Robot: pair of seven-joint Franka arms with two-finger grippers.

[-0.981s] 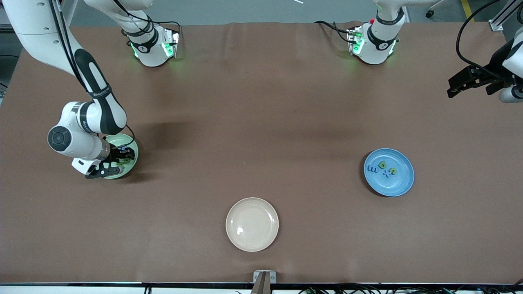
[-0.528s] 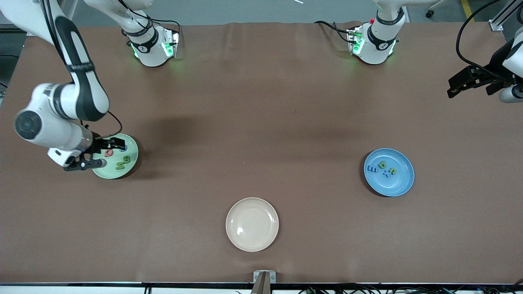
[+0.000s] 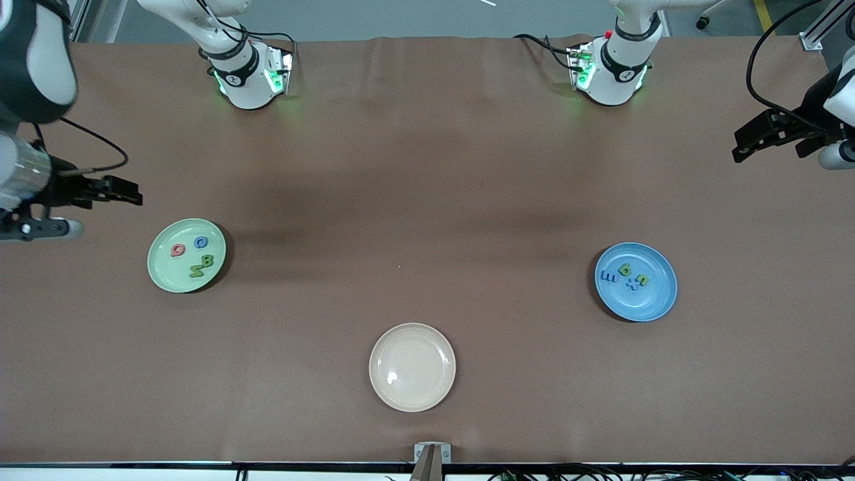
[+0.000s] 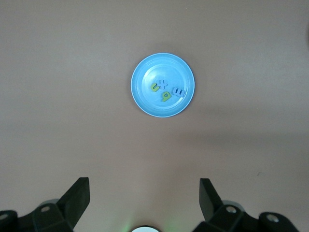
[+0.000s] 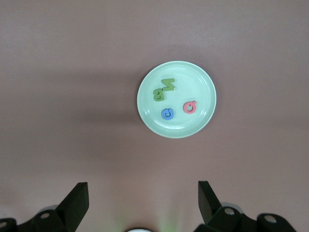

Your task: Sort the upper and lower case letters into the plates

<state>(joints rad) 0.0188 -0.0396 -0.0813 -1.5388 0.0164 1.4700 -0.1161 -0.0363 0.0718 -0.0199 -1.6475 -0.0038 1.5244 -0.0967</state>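
Our right end effector (image 3: 73,210) has lifted away from the pale green plate (image 3: 162,275) and now hangs empty, jaws spread, high above it. Four capitals (image 3: 195,256) lie in that plate; four lowercase letters (image 3: 626,276) lie in the blue plate (image 3: 638,308). Our left end effector (image 3: 768,137) waits, jaws wide apart. The cream plate (image 3: 412,394) holds nothing. We judge the sort complete.

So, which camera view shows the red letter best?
The right wrist view: it looks straight down on the pale green plate, so the red letter shows large beside the blue and two green letters. The front view shows the same letter, but much smaller. The left wrist view shows only the blue plate.
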